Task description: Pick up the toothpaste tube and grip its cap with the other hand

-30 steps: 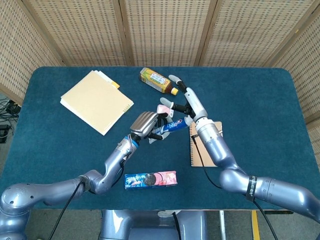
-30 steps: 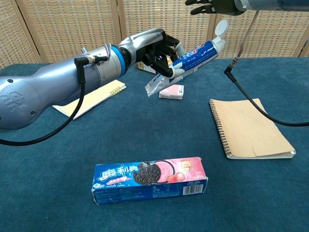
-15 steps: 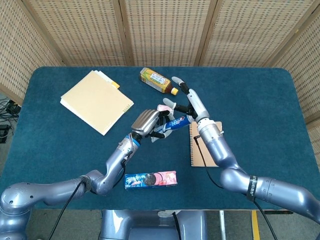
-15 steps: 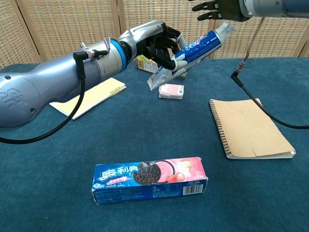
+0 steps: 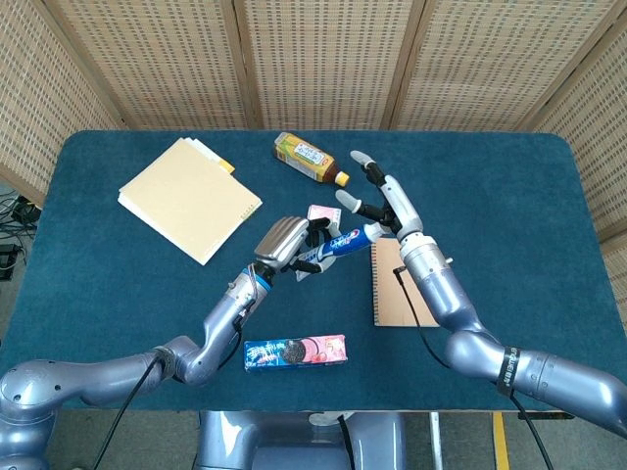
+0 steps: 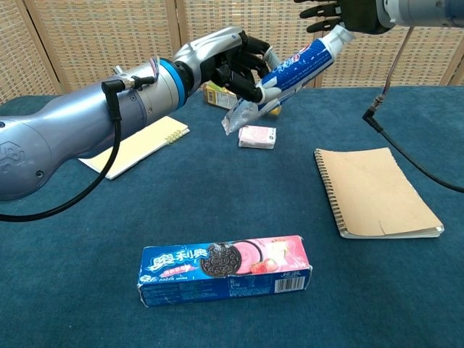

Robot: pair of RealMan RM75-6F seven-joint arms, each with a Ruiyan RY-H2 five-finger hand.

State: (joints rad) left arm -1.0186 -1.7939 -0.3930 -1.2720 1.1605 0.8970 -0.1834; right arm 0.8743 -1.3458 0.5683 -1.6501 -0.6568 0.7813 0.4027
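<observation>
1. head view: toothpaste tube (image 5: 338,242) is held clear of the table (image 5: 509,186) in the left hand (image 5: 285,245), whose fingers wrap its lower body. the cap end points toward the right hand (image 5: 387,196), which is open for the second grasp.
2. head view: right hand sits at the cap end with fingers spread; whether any finger presses the cap cannot be told here. since the earlier frame this hand has shifted rightward and the tube has kept about the same angle.
3. chest view: tube slants upward, crimped tail lowest, above the small pink box (image 6: 257,136). the cap is hidden at the right hand, so its closure cannot be told.
4. chest view: tube has risen since the earlier frame. the cookie box (image 6: 225,269) and notebook (image 6: 377,192) are unchanged.
</observation>
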